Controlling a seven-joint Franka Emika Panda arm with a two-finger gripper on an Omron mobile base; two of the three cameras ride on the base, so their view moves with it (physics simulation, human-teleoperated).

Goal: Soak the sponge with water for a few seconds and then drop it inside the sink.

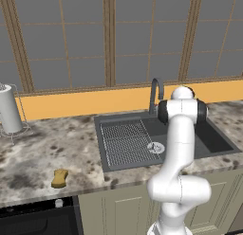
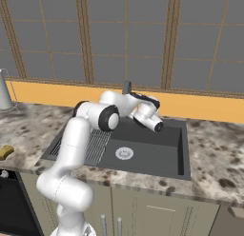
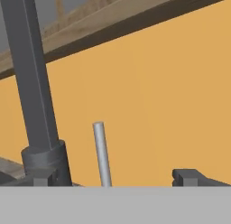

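1. Sponge point(image 1: 59, 178) lies in the left base view on the speckled counter point(image 1: 42, 149), well to the left of the sink point(image 1: 213, 141) and near the front edge. The arm rises in front of the basin, and the dark faucet point(image 1: 155, 93) stands behind it. No water is seen running. A paper towel roll stands at the far left.

2. Right base view: the hand reaches over the back of the sink toward the faucet base, well apart from the sponge point(image 2: 5, 152) at the far left edge. The round drain point(image 2: 124, 153) lies bare in the basin.

3. Hand view: the gripper point(image 3: 119, 177) faces the orange wall, its fingers point(image 3: 189, 177) spread apart and holding nothing. Between them stands a thin silver lever point(image 3: 102, 153), just beside the faucet's dark column point(image 3: 34, 92).

4. Judging from this, the step in hand is turning the water on. Next the fingers must push or close on the lever; fetching the sponge comes after.
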